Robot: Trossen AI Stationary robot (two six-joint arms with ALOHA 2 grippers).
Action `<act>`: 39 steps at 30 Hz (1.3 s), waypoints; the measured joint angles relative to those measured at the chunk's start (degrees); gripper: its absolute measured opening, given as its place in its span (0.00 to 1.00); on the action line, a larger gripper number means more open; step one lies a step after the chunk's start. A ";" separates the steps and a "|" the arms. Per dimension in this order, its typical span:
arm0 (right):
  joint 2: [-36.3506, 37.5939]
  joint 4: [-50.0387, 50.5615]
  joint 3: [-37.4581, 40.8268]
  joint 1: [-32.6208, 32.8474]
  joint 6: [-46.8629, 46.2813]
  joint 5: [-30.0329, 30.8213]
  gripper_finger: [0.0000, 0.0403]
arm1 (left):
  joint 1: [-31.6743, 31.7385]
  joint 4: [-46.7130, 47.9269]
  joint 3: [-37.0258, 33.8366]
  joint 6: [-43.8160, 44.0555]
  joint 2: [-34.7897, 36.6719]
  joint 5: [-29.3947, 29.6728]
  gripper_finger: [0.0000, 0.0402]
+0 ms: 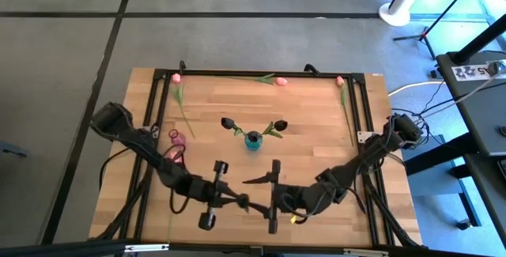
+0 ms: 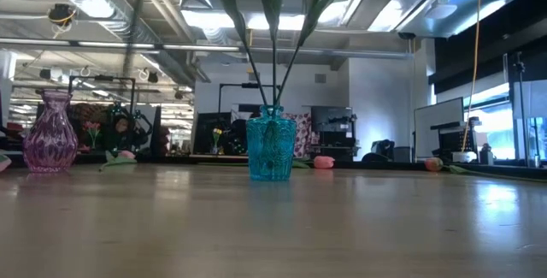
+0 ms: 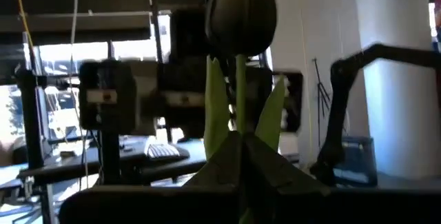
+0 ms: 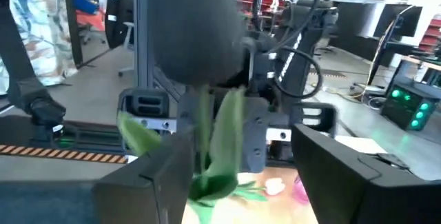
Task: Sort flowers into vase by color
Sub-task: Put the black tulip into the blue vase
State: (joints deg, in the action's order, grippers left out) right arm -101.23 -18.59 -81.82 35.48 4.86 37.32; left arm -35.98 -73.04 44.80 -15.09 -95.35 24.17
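Both arms meet over the near desk edge with a dark tulip [image 3: 241,10] standing straight up out of the left gripper [image 1: 212,195], jaws clamped on its stem; the right gripper [image 1: 274,195] sits just beside, jaws apart around the same flower.

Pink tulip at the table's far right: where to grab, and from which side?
Grip the pink tulip mid-stem, from straight above, jaws across the stem. It lies flat with its head at the far edge and its thin stem running toward the near side.

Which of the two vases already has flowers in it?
The blue vase in the middle of the table; three dark tulips stand in it. The pink vase near the left edge holds none.
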 joint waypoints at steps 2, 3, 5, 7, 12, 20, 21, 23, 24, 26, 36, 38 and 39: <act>0.00 0.07 0.00 0.00 0.06 0.58 0.55 | 0.84 0.22 0.37 -0.03 -0.20 0.28 0.00; 0.00 -0.08 0.00 0.00 0.06 1.05 0.52 | 1.27 0.34 0.41 -0.03 -0.24 0.30 0.00; 0.00 -0.95 0.00 0.00 0.06 2.04 0.47 | 1.65 0.32 0.41 -0.05 -0.26 0.15 0.00; 0.00 -1.38 0.00 -0.03 -0.03 2.13 0.40 | 1.86 0.17 0.43 -0.05 -0.26 0.03 0.00; 0.00 -0.61 0.00 -0.99 -2.12 2.12 0.17 | 2.44 0.41 0.43 1.04 -0.26 0.95 0.00; 0.75 2.35 0.02 -1.99 -1.10 3.88 0.04 | 0.32 7.04 0.43 1.00 2.34 14.41 0.19; 1.15 2.94 0.02 -1.99 -0.12 4.54 0.03 | -0.26 9.33 0.43 1.00 3.59 17.41 0.23; 2.08 3.04 0.02 -2.27 1.05 5.12 0.02 | -1.66 14.52 0.43 1.02 6.42 23.56 0.28; 2.67 3.51 0.00 -2.18 1.78 5.64 0.02 | -2.59 17.64 0.43 1.00 8.01 26.70 0.30; 3.76 4.90 0.00 -2.08 3.78 8.17 0.03 | -4.51 23.77 0.43 1.36 11.14 30.69 0.34; 5.29 10.29 -0.04 -5.77 7.63 18.84 0.02 | -11.38 38.92 -5.52 16.99 23.31 42.34 0.38; 5.29 10.69 -0.04 -6.92 7.75 19.66 0.02 | -11.66 39.02 -8.02 19.06 24.78 42.41 0.38; 5.29 10.62 -0.04 -7.40 7.84 19.62 0.02 | -11.64 38.88 -9.15 20.22 25.18 42.37 0.38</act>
State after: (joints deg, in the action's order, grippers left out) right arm -95.94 -7.97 -81.87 28.09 12.70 56.94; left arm -47.62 -34.17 35.66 5.14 -70.17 66.54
